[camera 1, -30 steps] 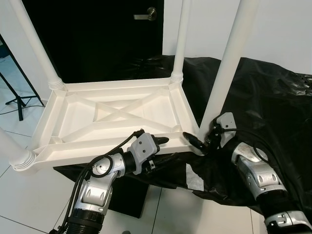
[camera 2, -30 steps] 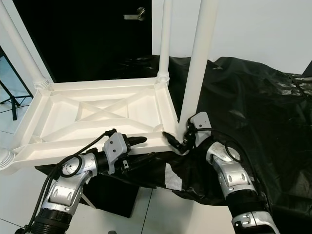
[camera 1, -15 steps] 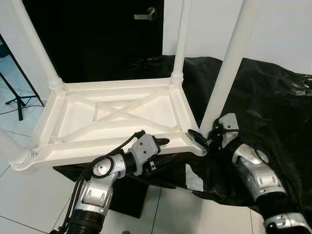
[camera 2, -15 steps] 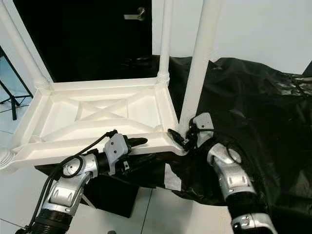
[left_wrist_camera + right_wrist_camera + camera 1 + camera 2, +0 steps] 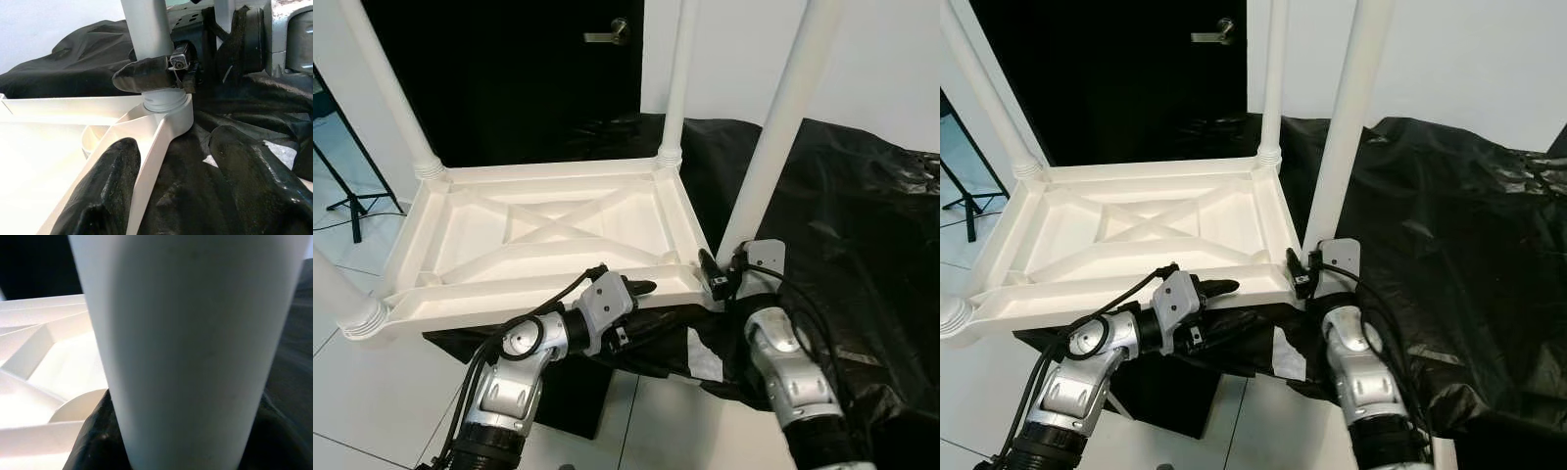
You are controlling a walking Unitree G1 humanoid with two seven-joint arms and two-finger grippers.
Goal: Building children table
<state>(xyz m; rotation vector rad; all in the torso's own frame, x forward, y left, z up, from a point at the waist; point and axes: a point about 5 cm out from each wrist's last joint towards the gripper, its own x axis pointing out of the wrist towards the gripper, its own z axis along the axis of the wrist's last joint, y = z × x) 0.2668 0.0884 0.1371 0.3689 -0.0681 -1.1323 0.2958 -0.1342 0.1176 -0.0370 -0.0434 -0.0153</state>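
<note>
Children's table (image 5: 548, 230), white plastic, lies upside down across the centre-left of the head views, with its underside facing up and showing a raised rim and an X-shaped cross brace. It rests on a surface covered with black plastic sheeting (image 5: 862, 225), which spreads over the right half of the frame and hangs below the tabletop's near edge. Four white legs stand up from the corners: the far-left leg (image 5: 389, 83), the far-right leg (image 5: 677, 73), the near-right leg (image 5: 783, 117), and the near-left leg (image 5: 337, 294), seen at the lower left edge with its ribbed collar. The right tool (image 5: 713, 276) is at the base of the near-right leg, where the leg meets the corner socket; in the left wrist view one black finger (image 5: 144, 74) lies across the front of the leg just above the socket collar, and the right wrist view shows the leg close up between dark fingers, so the tool is closed around this leg. The left tool (image 5: 638, 294) sits at the tabletop's near edge, lower centre; in the left wrist view its two fingers stand apart, one on each side of the rim, and contact with the rim cannot be determined. Behind the table, a black door (image 5: 509, 69) with a metal lever handle (image 5: 607, 32) fills the upper left; a white wall (image 5: 891, 59) occupies the upper right. A black stand (image 5: 347, 196) is on the pale tiled floor (image 5: 372, 392) at the left.
</note>
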